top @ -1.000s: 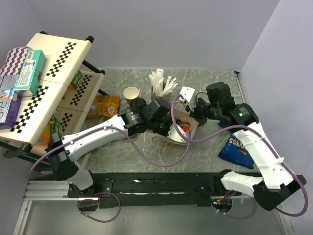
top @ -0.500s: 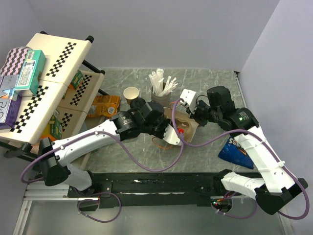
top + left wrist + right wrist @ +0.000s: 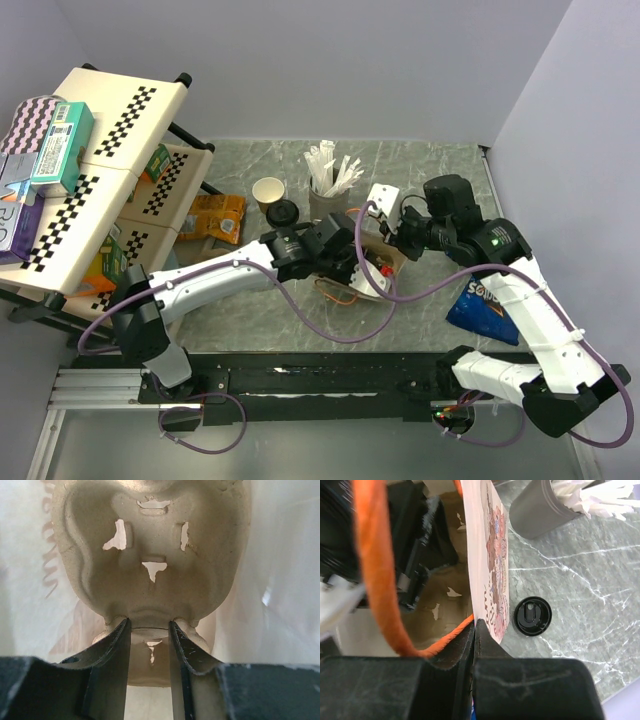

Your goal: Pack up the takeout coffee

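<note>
Your left hand (image 3: 149,626) is clamped on the narrow middle of the cardboard carrier (image 3: 150,540), which is inside the bag (image 3: 492,565); you cannot tell from here whether it touches the bottom. Your right hand (image 3: 474,632) has its fingers pressed together on the bag's printed wall, just beside the orange handle (image 3: 377,565). The step looks like seating the carrier flat on the bag's floor. Bring it down level rather than nose-first, and use the right hand to draw the wall outward so the mouth is wide. Let go only once the carrier sits square, since a tilted carrier would likely tip the cups later. The coffee cup (image 3: 268,191) is not packed yet: it stands open on the bench (image 3: 430,165) behind your left arm, with its black lid (image 3: 285,212) lying just beside it. Only the left wrist view shows the grip on the carrier's middle and the white bag walls on either side; the overhead view hides that under the arm. The right wrist view shows the pinch on the bag, the lid and the grey cup of sticks (image 3: 537,512), but not the coffee cup, which only the overhead view shows.
</note>
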You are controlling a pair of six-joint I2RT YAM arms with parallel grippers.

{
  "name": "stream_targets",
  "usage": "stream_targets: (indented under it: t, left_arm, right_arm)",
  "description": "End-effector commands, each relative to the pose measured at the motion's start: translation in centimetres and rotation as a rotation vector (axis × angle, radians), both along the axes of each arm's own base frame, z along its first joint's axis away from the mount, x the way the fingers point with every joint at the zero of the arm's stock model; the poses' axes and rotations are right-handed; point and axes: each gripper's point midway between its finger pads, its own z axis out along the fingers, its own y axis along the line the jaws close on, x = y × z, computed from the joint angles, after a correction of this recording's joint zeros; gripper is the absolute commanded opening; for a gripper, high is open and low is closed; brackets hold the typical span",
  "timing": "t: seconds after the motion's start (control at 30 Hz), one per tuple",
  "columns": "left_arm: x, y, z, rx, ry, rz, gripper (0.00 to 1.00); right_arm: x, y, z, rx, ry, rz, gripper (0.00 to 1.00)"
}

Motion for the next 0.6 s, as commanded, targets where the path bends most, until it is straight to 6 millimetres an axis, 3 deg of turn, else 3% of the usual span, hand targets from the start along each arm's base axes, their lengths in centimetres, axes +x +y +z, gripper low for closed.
stream_targets:
  t: [0.0,0.3,0.57]
  left_arm:
    - [0.9,-0.8,0.3,0.009,-0.052,0.019,0.01]
    - [1.0,-0.2,-1.8,0.133,-0.087,-0.021,0.01]
    - [1.3,-0.6,-3.5,0.13,-0.089,0.001,0.01]
  right_arm:
    - [-0.8,0.8,1.9,0.041,-0.028,0.042,0.0]
    - [-0.2,0.8,2.0,0.0,-0.07,0.045,0.0]
    - [-2.3,2.0,2.1,0.023,-0.041,0.151,0.0]
